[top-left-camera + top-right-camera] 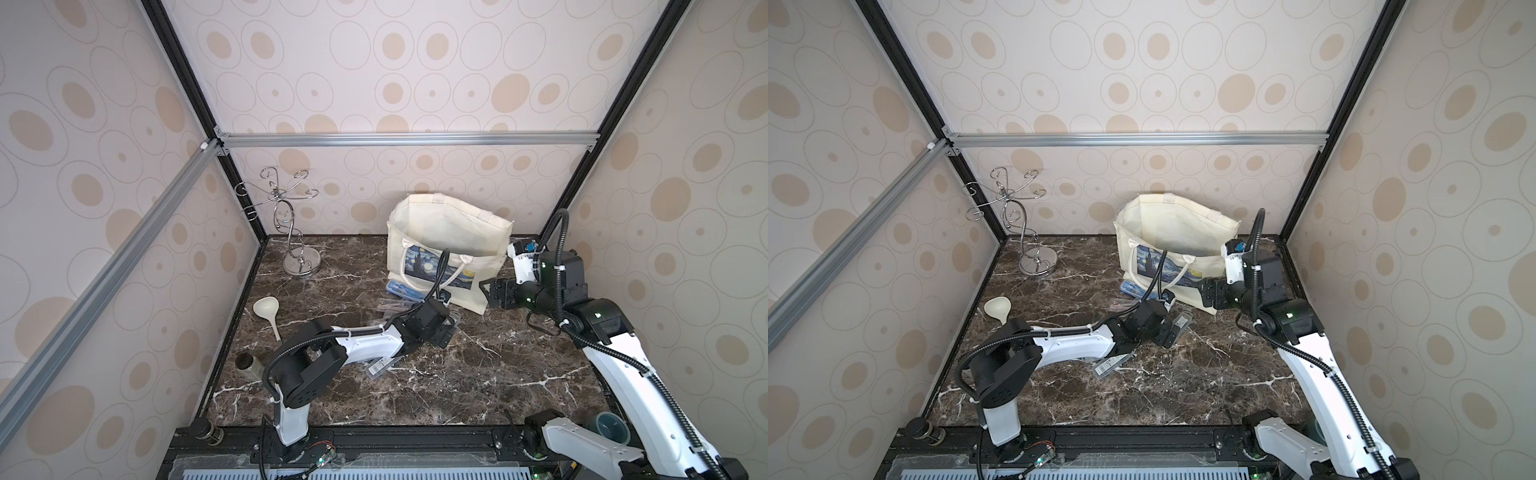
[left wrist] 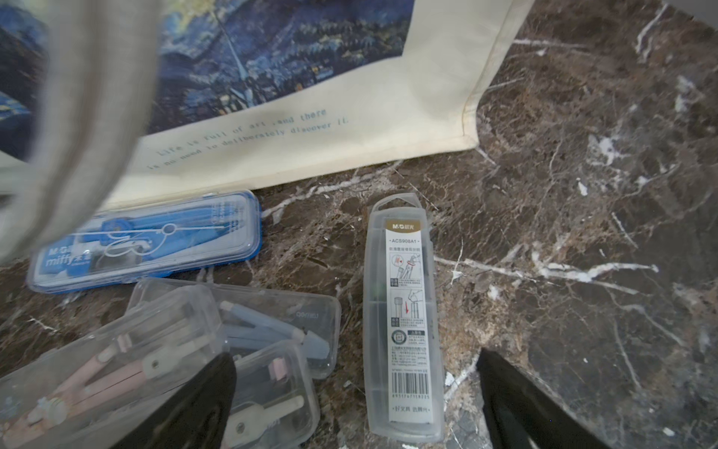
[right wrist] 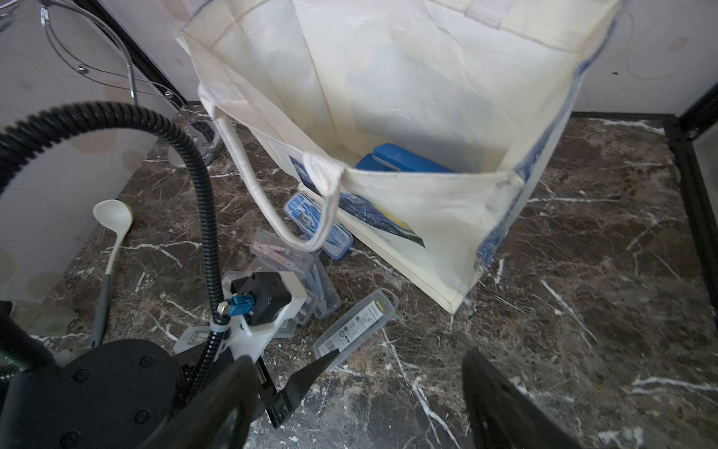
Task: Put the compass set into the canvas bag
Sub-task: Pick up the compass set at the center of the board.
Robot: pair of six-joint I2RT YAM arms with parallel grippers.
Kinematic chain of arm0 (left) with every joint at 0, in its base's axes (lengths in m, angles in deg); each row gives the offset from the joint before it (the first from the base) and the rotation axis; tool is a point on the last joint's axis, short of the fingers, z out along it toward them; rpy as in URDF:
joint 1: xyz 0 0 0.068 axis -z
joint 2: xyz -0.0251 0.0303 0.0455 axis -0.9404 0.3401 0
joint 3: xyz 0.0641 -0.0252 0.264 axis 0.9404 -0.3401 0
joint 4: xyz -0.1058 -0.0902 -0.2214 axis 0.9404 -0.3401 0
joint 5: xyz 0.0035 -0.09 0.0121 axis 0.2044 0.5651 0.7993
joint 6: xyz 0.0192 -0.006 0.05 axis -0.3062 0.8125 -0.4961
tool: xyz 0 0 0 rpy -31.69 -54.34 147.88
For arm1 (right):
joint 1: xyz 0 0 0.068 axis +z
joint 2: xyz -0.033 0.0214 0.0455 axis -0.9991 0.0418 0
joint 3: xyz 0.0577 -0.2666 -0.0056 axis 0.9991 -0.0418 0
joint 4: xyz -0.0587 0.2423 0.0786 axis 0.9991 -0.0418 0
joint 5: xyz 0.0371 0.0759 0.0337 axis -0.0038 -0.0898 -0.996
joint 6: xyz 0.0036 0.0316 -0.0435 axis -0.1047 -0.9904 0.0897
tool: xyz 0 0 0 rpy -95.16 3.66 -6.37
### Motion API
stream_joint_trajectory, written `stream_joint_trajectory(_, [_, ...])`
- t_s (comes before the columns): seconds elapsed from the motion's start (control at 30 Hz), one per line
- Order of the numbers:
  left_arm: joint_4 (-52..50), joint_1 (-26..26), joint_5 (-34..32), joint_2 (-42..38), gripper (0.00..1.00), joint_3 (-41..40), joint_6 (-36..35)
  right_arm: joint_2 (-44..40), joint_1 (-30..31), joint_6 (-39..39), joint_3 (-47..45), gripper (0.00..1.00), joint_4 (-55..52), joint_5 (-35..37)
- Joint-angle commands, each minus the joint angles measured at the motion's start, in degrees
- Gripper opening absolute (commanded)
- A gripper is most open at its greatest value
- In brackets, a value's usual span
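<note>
Left claw (image 2: 353, 355) is low over the dark marble counter (image 2: 582, 233), jaws wide apart and gripping nothing. The long clear plastic compass case (image 2: 404, 318) with a white printed label lies flat on the counter between the two fingers (image 2: 516, 400). Its barcode end is nearest the claw, and neither finger touches it.

The long axis runs straight out from the claw, crosswise to the line the jaws close along. The hanger-tab end points at the front bottom edge of the cream canvas tote bag (image 1: 492, 270) with the blue-and-yellow print, stopping just short of it. The label faces up.

Edges:
- **Case's left:** close by is a heap of clear plastic cases (image 2: 233, 330) holding pink and grey-blue compasses, with one finger hanging over the heap.
- **Bag's base:** a blue-lidded compass case (image 2: 147, 241) lies against it, under the white rope handle (image 3: 258, 186).
- **Case's right:** bare marble, plenty of room.

The bag stands upright with its mouth open and a blue case (image 3: 408, 159) on its floor. Right claw (image 1: 485, 293) hovers by the bag's right front corner, jaws apart and empty. Another labelled clear case (image 1: 380, 368) lies under the left forearm.
</note>
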State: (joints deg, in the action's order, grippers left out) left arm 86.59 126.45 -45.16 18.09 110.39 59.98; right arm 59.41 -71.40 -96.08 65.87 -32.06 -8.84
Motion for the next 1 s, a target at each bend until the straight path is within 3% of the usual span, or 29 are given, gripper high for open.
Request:
stream_joint_trajectory(0.0, [-5.6,0.8,-0.1,2.2,0.94,4.3,-1.9,-2.2,0.1,-2.5,-2.5,0.85,-3.7,5.3])
stream_joint_trajectory(0.67, [-13.5,1.9,4.6,11.9,0.76,12.9,-0.9,-4.2,0.1,-4.3,-7.2,0.84,-1.9,8.1])
stream_joint_trajectory(0.97, [-15.6,1.9,5.9,14.4,0.6,14.7,0.1,-4.5,0.1,-4.5,-7.8,0.84,-1.4,8.1])
